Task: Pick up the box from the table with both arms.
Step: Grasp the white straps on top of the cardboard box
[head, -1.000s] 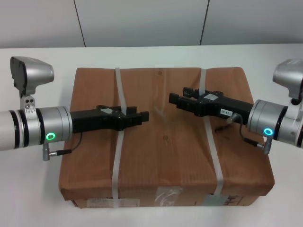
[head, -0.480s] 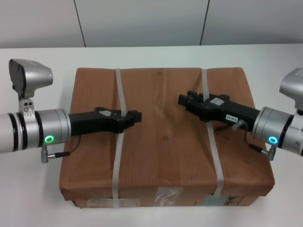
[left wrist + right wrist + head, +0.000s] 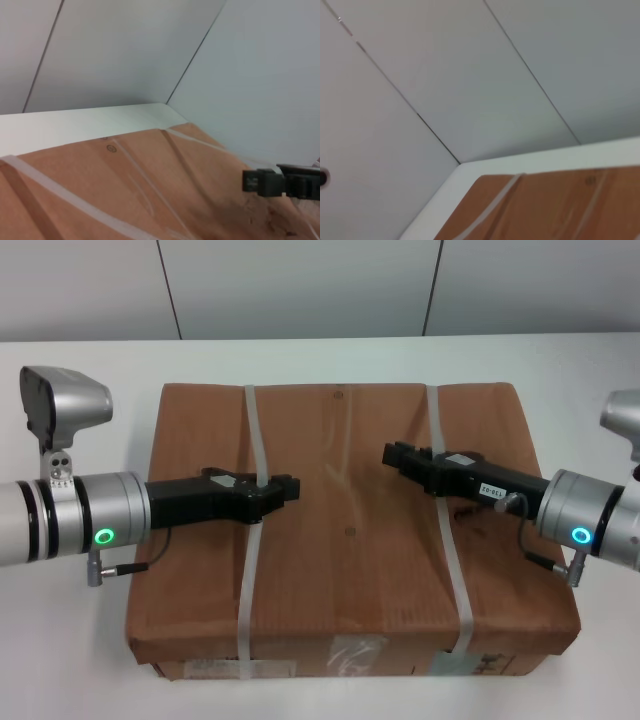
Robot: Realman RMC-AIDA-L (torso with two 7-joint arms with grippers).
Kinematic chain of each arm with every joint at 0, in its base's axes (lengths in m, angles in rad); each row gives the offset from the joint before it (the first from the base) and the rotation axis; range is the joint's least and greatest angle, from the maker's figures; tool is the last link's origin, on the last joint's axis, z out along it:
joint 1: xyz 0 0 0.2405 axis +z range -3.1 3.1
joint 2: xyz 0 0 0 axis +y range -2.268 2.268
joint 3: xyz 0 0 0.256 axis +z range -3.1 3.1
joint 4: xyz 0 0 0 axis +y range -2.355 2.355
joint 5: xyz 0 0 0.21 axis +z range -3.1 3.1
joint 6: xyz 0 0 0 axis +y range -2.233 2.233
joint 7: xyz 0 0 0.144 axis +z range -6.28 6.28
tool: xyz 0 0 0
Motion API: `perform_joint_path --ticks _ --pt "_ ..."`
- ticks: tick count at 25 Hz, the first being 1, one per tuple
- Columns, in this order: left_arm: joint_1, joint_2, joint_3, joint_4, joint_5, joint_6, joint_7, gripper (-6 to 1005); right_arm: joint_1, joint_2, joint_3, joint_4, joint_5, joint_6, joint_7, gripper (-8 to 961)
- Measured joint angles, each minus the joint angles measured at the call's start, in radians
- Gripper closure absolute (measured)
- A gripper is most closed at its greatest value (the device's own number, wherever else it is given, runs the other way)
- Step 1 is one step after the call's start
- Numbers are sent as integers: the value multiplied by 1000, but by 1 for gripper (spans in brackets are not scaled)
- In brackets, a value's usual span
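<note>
The brown cardboard box (image 3: 345, 540) lies flat on the white table (image 3: 90, 365), bound by two whitish straps (image 3: 249, 560), with torn labels on its front side (image 3: 350, 655). My left gripper (image 3: 292, 486) reaches in from the left, just above the box's top, fingers closed on the left strap. My right gripper (image 3: 392, 453) reaches in from the right above the right strap, fingers partly open and empty. The left wrist view shows the box top (image 3: 125, 190) and the right gripper's tip (image 3: 252, 181). The right wrist view shows a box corner (image 3: 545, 210).
The table (image 3: 75, 125) extends on all sides of the box, with wide bare strips left, right and behind. A grey panelled wall (image 3: 300, 285) stands behind the table's far edge. My silver wrists, the left with a green ring and the right with a blue one, hang over the box's side edges.
Both grippers have drawn back from the box's middle toward its sides: the left one to the left, the right one to the right and slightly lower. The box has not moved.
</note>
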Motion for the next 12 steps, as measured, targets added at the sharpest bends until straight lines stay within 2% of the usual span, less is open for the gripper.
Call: perform_joint_path --ticks 4,10,12 --pt "7 0 0 0 0 1 2 882 -17 -2 -25 -14 -1 -4 101 719" --pt "11 0 0 0 -3 2 8 882 -24 -3 -27 -17 -1 -4 133 946" --pt "12 0 0 0 -6 4 14 882 -29 -2 -26 -17 1 -11 130 945"
